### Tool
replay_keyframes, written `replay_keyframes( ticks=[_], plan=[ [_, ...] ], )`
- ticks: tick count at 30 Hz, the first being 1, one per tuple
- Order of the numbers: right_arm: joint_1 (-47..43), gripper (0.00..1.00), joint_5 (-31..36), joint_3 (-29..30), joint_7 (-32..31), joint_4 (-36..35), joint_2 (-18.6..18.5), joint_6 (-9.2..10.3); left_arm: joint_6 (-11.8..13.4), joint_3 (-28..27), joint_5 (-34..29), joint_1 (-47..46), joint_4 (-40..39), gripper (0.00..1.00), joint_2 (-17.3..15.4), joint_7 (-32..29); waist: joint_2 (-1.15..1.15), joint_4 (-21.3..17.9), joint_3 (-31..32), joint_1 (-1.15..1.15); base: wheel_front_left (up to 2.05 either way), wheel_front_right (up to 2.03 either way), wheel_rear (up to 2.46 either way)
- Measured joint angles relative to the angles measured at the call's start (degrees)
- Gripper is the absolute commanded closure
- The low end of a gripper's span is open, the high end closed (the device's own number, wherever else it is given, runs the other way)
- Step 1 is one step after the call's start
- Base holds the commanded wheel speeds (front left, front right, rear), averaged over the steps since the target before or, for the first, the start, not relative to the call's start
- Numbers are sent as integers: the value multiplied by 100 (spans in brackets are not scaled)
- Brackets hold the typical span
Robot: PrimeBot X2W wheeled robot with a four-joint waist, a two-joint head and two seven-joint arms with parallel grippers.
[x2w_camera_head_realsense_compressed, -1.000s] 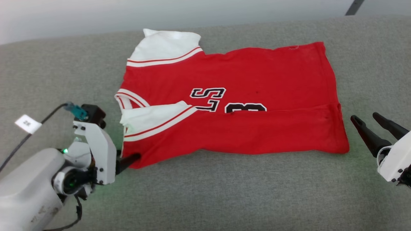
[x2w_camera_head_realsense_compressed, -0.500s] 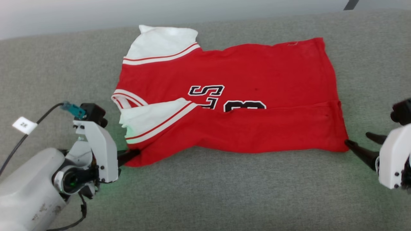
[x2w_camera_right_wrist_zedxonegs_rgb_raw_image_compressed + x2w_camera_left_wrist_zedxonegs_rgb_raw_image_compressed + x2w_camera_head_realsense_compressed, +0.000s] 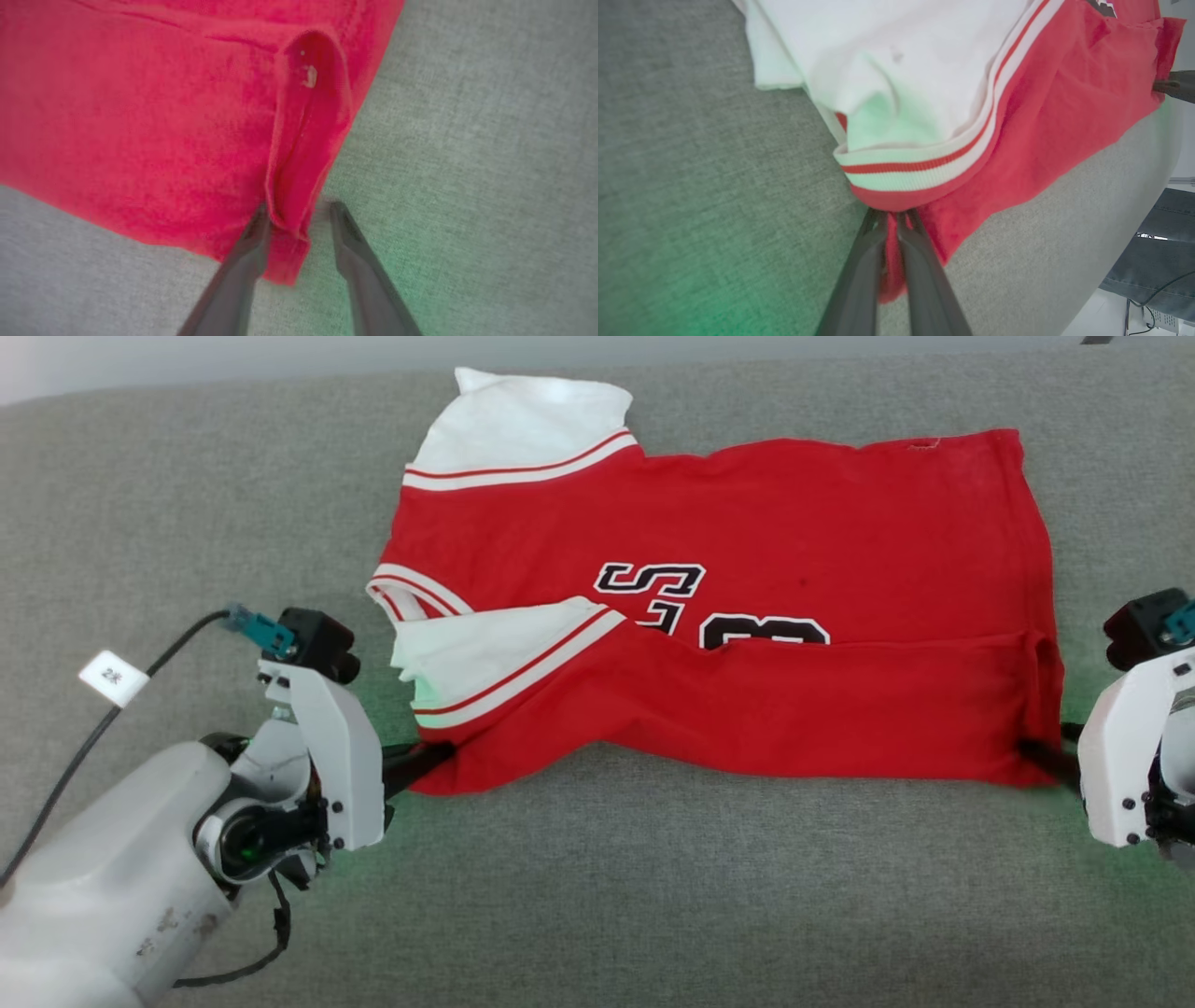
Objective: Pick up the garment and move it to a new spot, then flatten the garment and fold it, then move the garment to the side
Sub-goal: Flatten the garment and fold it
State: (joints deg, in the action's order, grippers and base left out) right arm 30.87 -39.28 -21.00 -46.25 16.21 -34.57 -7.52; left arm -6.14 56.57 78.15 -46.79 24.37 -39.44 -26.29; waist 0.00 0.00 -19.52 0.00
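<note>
The red garment (image 3: 747,569) lies spread on the grey cushioned surface (image 3: 653,896), its near long edge folded up over the black print. A white sleeve (image 3: 504,653) lies across its left part. My left gripper (image 3: 431,758) is shut on the garment's near-left corner. In the left wrist view the gripper (image 3: 892,215) pinches red cloth (image 3: 1041,116) just under the striped sleeve trim. My right gripper (image 3: 1041,753) is at the near-right corner. In the right wrist view its fingers (image 3: 299,217) stand apart, astride a raised fold of the hem (image 3: 303,140).
A second white sleeve (image 3: 532,420) lies at the garment's far-left end. A black cable with a white tag (image 3: 112,677) runs to my left wrist. Bare grey surface lies in front of the garment and to its left. Past the surface's edge, the left wrist view shows blue denim (image 3: 1157,261).
The head camera has shifted. My right gripper has come in from the right, apart from the garment, to its near-right corner. My left gripper has stayed at the near-left corner.
</note>
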Motion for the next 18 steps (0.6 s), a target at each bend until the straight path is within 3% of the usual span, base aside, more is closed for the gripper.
replay_keyframes(
  ticks=[9, 18],
  plan=[
    [-89, 100, -225, -36, 448, 198, 1, -1, -49, 25, -8, 238, -47, 100, -159, 213, 0, 0, 276, 0, 0, 0, 0],
    [-973, 100, -553, 57, 372, -442, -606, -1, 65, -3, 56, 915, -967, 100, -887, 452, 0, 34, 668, 0, 0, 0, 0]
  ],
)
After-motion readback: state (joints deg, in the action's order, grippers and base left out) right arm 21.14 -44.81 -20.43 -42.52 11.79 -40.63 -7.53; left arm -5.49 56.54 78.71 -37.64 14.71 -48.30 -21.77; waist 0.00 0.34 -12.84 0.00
